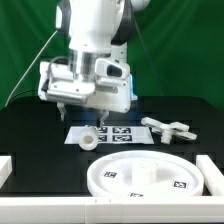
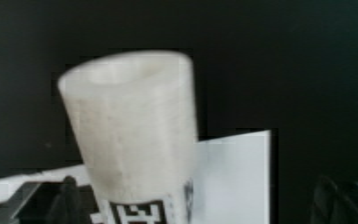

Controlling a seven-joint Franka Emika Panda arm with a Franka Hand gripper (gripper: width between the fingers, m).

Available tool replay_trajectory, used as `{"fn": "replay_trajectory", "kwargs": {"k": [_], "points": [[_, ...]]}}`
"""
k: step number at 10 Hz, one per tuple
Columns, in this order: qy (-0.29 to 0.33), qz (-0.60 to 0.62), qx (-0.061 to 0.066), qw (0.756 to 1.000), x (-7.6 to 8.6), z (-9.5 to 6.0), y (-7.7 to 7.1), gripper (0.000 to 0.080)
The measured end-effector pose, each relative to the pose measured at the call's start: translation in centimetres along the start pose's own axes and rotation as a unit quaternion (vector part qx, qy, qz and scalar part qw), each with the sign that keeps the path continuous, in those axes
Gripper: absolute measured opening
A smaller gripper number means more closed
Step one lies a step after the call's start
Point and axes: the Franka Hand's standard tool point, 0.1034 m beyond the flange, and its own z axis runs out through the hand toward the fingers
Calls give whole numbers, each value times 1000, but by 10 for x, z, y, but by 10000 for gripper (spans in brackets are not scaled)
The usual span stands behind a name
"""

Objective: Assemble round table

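The short cylindrical post (image 1: 90,138) lies on its side on the exterior view's left end of the marker board (image 1: 112,133). In the wrist view the post (image 2: 137,130) fills the middle, with a square tag of the marker board showing at its near end. My gripper (image 1: 70,108) hangs open and empty above the post, a little to the exterior view's left of it, not touching. In the wrist view the gripper (image 2: 194,205) shows dark fingers (image 2: 51,200) wide apart either side of the post. The large round rimmed disc (image 1: 145,172) lies in front. The cross-shaped piece (image 1: 168,128) lies at the exterior view's right.
White edge rails stand at the exterior view's left (image 1: 6,166), right (image 1: 212,170) and along the front (image 1: 60,208). The table top is black, with a green backdrop behind. The marker board's white corner also shows in the wrist view (image 2: 238,165).
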Motion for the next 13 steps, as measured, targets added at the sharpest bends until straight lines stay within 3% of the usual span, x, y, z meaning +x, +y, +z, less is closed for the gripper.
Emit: {"fn": "replay_trajectory", "kwargs": {"k": [3,5,7,13], "points": [[-20,200,-1,980,-19,-15,12,649],[-24,342,-9,940,-25,-16,26,649],[-29,465,-14,885,-37,-23,40,649],[-24,599,-19,800,-38,-23,40,649]]}}
